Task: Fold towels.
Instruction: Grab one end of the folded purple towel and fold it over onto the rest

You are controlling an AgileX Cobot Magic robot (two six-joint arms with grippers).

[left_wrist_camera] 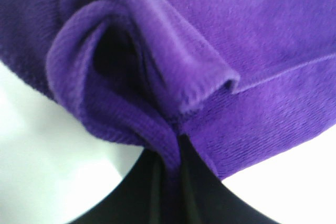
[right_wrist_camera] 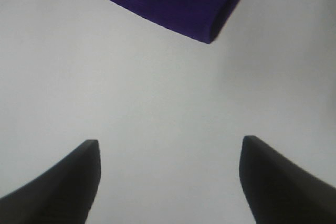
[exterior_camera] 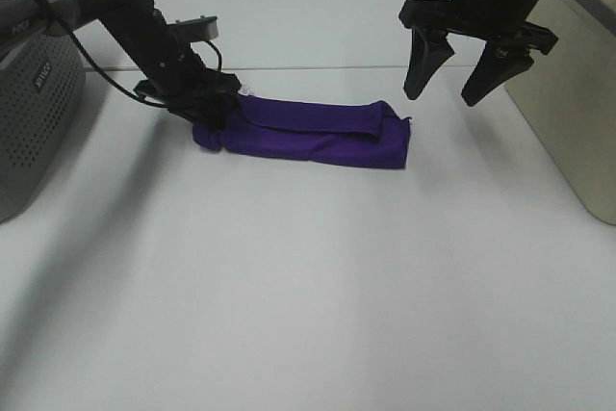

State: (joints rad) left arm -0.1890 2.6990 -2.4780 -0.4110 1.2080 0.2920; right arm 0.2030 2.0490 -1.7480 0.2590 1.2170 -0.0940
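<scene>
The deep purple towel (exterior_camera: 308, 132) lies folded into a long narrow strip on the white table, in the middle toward the back. My left gripper (exterior_camera: 210, 108) is down at its left end and shut on a bunched fold of the cloth; the left wrist view shows the fabric (left_wrist_camera: 173, 77) pinched between the dark fingers (left_wrist_camera: 168, 192). A small white tag (exterior_camera: 246, 90) peeks out near that end. My right gripper (exterior_camera: 443, 95) hangs open and empty above the table, just right of the towel's right end, whose corner shows in the right wrist view (right_wrist_camera: 173, 3).
A grey perforated basket (exterior_camera: 34, 113) stands at the left edge of the table. A beige box (exterior_camera: 573, 113) stands at the right edge. The white table (exterior_camera: 308, 295) stretches in front of the towel.
</scene>
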